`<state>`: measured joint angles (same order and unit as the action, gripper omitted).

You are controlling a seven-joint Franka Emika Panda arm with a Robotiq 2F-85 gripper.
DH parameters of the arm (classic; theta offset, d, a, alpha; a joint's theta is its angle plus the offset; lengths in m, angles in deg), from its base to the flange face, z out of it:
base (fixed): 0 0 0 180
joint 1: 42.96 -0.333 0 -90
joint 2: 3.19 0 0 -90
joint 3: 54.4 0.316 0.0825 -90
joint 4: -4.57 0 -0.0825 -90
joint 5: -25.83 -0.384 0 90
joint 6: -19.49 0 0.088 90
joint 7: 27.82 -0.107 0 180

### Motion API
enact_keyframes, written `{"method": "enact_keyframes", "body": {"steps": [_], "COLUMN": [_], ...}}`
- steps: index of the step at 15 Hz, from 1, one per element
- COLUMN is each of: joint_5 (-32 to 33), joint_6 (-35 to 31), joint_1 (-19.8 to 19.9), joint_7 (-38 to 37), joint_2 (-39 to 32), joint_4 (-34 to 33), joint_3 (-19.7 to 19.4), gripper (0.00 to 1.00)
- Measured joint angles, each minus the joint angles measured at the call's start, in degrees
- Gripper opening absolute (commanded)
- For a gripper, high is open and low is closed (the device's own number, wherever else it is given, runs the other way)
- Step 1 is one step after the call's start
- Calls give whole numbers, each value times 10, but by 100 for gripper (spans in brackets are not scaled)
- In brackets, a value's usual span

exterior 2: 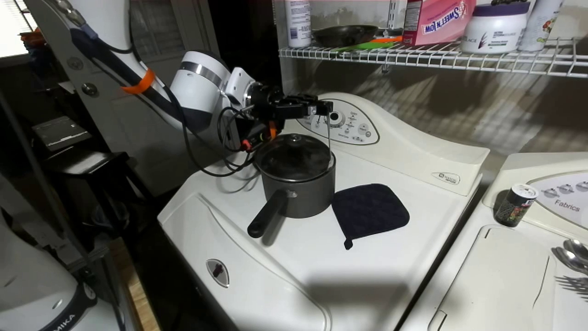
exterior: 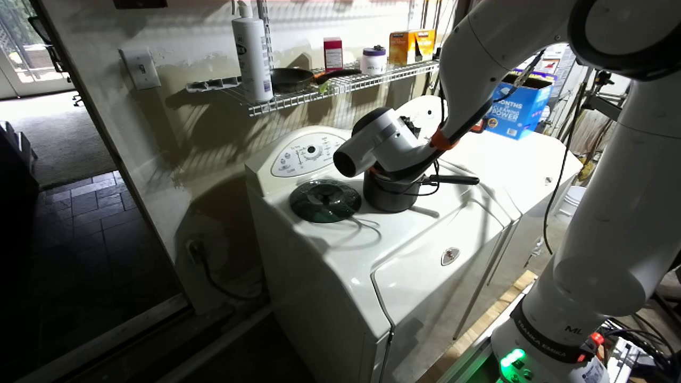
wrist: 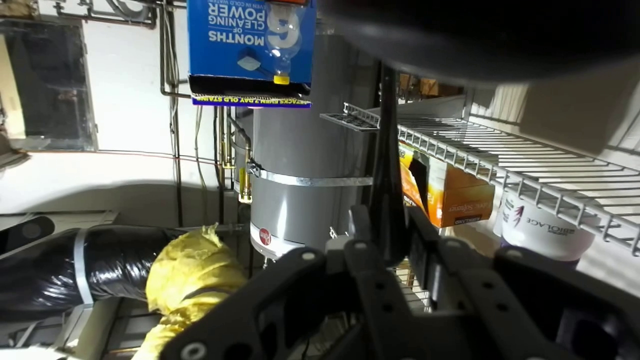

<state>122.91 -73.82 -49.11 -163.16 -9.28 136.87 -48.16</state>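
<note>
My gripper [exterior 2: 328,108] is shut on the upper end of a slim utensil [exterior 2: 329,138], which hangs upright at the pot's right rim; its lower end is hard to make out. In the wrist view, which stands upside down, its dark handle [wrist: 387,175] runs between both finger pads. The dark grey pot [exterior 2: 303,197] stands directly below on the white appliance, its black handle [exterior 2: 266,214] sticking outward. A dark glass lid [exterior: 307,205] lies beside the pot [exterior: 391,197]. In that exterior view the arm hides the gripper. A blurred black curved shape fills the wrist view's upper right.
A dark pot holder [exterior 2: 372,209] lies next to the pot. A wire shelf [exterior 2: 436,59] with bottles, a pan [exterior 2: 344,35] and boxes runs along the wall above. The neighbouring appliance carries a small can [exterior 2: 515,207], several utensils [exterior 2: 572,257] and a blue box [exterior: 518,106].
</note>
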Motion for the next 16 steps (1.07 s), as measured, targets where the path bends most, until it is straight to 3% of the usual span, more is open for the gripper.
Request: {"method": "enact_keyframes", "body": {"steps": [16], "joint_5": [-2], "joint_6": [0], "joint_1": [4], "joint_7": [19], "joint_2": [-17], "joint_4": [-22], "joint_3": [-2], "gripper": [5]}}
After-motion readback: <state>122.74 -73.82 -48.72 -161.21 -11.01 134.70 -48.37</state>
